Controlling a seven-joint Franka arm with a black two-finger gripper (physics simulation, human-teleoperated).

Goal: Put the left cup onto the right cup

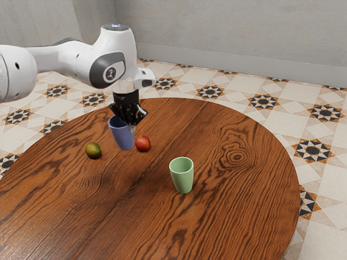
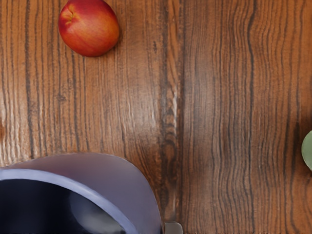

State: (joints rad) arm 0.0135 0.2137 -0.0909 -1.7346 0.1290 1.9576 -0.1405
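1. Tilting slightly over the wooden table [image 1: 217, 216], the blue cup [image 1: 123, 136] is clamped at its rim by the gripper [image 1: 128, 122].
2. A red apple [image 1: 143, 143] sits just beside it.
3. The green cup [image 1: 181, 174] stands upright, apart, toward the exterior view's right.
4. A greenish fruit [image 1: 94, 150] lies toward its left.

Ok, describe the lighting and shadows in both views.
Exterior view: soft, even light, no hard glare; the green cup throws only a faint shadow on the table. Wrist view: the blue cup darkens the wood beside it; the red fruit carries a dull highlight.
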